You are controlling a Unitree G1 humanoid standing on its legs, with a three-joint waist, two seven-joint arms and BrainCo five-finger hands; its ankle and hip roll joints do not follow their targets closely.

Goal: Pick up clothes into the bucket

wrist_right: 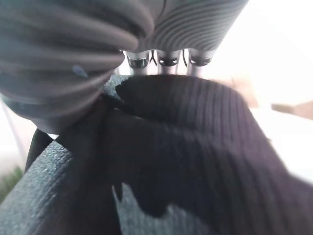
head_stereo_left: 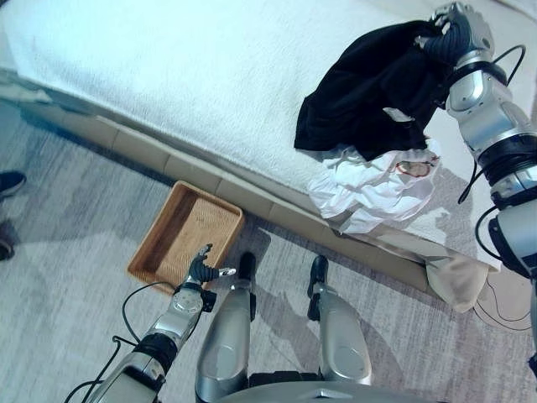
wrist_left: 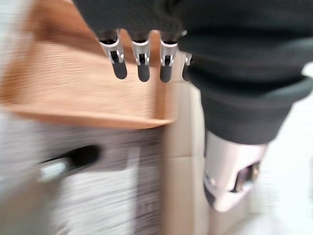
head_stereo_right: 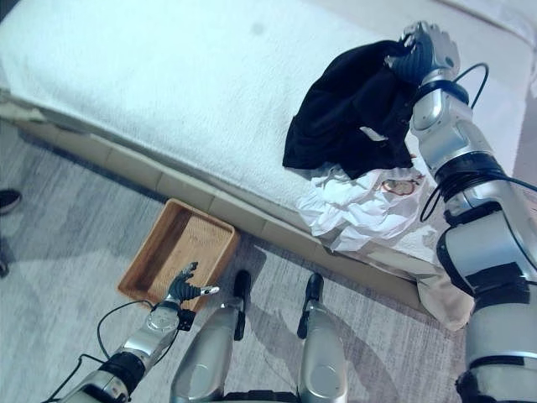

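Right hand point(head_stereo_right: 424, 52) grips the black top point(head_stereo_right: 352, 109) over the bed point(head_stereo_right: 168, 92).
Left hand point(head_stereo_left: 201, 270) hangs by the wooden tray point(head_stereo_left: 180, 235), fingers loose.

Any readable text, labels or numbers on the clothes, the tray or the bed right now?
None can be read.
White tag on the black garment: too small to read.
Reddish print on the white garment: too small to tell.
Wooden tray: no markings visible.
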